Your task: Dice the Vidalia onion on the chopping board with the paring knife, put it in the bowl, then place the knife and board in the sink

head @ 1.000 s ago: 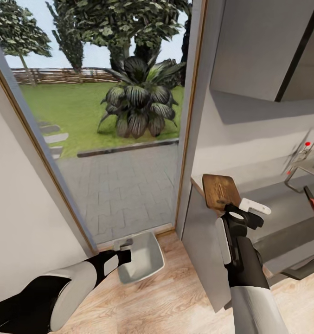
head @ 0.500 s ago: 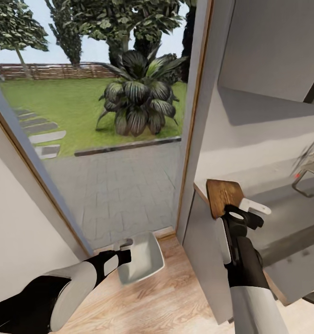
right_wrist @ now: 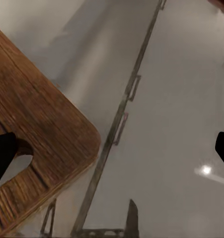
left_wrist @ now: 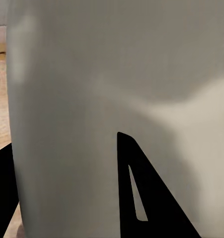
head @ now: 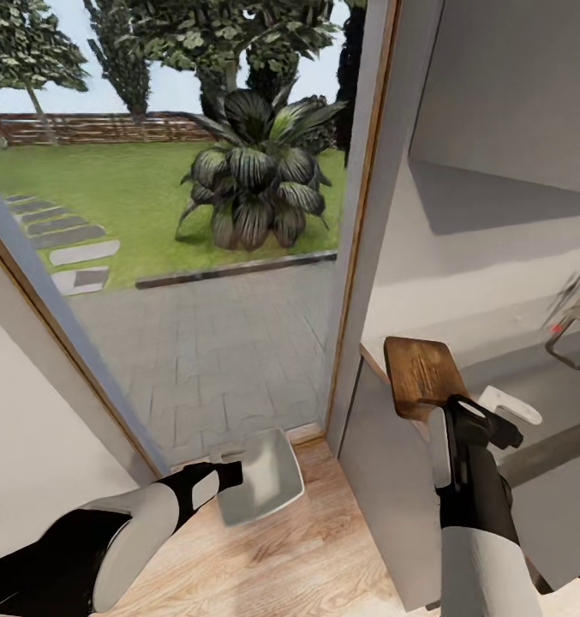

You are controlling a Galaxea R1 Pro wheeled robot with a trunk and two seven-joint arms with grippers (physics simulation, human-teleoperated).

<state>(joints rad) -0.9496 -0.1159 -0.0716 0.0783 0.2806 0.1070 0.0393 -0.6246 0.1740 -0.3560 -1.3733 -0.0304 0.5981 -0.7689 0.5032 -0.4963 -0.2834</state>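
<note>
A home kitchen, this was, right at its edge by a garden doorway. At three o'clock ran a glossy grey countertop (head: 529,386) over dark grey cabinet fronts (head: 384,497), with a metal stand (head: 572,330) and its small red parts at the far right. A pale wall cupboard (head: 512,86) hung at one o'clock. Light wood flooring (head: 315,548) lay at six. At eleven, the tall doorway (head: 345,257) opened onto grey paving (head: 230,343), a broad-leafed plant (head: 255,184), lawn (head: 110,188), a wooden fence and trees: a house with a yard.
</note>
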